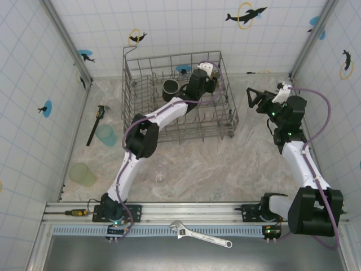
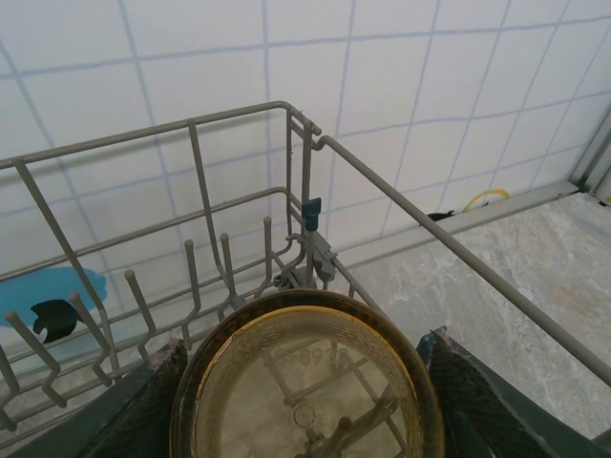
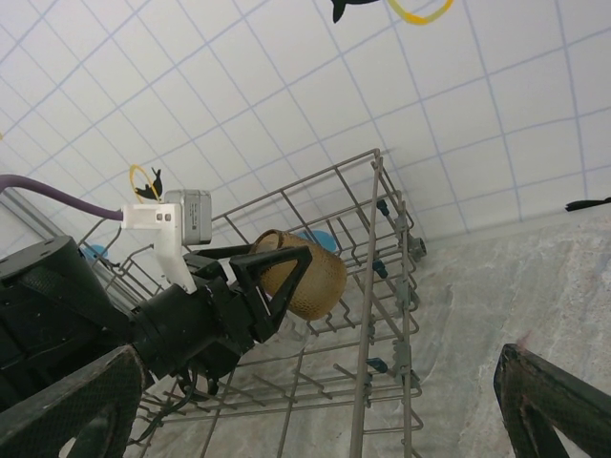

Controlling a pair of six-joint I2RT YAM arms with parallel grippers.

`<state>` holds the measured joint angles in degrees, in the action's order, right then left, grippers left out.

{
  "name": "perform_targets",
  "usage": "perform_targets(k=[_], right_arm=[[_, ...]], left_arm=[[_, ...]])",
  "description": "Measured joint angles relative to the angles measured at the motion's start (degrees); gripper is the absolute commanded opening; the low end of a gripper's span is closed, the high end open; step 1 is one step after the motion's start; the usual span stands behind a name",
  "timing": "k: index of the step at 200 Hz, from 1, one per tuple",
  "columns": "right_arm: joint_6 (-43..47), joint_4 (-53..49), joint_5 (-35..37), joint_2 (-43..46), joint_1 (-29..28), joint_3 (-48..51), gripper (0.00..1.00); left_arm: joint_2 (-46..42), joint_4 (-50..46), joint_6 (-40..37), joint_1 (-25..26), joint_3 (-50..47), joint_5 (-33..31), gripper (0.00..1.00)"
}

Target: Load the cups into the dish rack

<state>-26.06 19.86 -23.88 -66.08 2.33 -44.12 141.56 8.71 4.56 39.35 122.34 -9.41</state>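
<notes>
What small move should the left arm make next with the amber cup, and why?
Probably lower the amber cup a little onto the tines, then open. The left claw grips it inside the dish rack near the corner, and the right wrist view shows it hanging above the rack's floor, so letting go now might drop it.

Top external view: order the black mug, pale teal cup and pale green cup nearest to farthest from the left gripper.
1. black mug, in the dish rack, left of the left gripper.
2. pale teal cup, left of the rack.
3. pale green cup, far left, nearer the bases.
</notes>
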Motion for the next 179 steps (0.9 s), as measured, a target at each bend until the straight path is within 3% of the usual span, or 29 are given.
perform_targets(k=[179], right_arm=[[0.2, 0.0, 0.0, 0.0, 0.0, 0.1, 0.98]], left_arm=[[0.9, 3.4, 3.4, 0.0, 0.0, 0.6, 0.00]])
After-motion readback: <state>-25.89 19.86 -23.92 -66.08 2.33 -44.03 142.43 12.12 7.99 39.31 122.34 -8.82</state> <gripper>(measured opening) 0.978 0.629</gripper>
